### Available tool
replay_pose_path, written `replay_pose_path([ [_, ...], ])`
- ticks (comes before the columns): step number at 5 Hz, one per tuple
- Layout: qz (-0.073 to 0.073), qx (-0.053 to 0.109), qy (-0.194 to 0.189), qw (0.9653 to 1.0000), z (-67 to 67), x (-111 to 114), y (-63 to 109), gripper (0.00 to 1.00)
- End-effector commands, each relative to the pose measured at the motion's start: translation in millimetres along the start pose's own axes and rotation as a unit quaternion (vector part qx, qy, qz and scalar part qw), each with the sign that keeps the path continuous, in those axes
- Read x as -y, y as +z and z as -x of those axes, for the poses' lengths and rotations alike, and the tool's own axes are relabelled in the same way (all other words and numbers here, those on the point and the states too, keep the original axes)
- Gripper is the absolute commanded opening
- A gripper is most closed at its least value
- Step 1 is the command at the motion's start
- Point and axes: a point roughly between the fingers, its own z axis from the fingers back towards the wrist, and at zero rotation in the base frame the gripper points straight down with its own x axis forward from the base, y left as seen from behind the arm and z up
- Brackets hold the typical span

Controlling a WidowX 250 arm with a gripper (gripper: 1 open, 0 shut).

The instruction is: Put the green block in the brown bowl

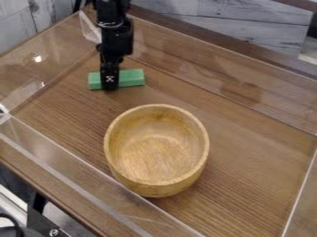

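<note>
Camera view: the green block [129, 78] lies under the dark jaws [109, 80] on the wooden bench [242, 120], beyond the brown bowl [156, 150] — grip unclear — so confirm a firm hold before lifting straight up.

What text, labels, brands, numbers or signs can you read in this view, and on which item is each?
None readable. The green block and the brown bowl show no lettering or markings, and none can be made out on the wooden table. The dark pincer is too small and blurred to tell whether it carries any.
</note>
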Motion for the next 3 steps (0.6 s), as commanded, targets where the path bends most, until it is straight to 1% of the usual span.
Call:
replay_pose_path([
  [1, -0.022, 0.007, 0.012, 0.9997, -9.0, -6.0, 13.8, 0.00],
  [2, -0.021, 0.007, 0.025, 0.9994, -14.3, -5.5, 11.7, 0.00],
  [3, -0.020, 0.008, 0.019, 0.9996, -11.2, -5.2, 18.9, 0.00],
])
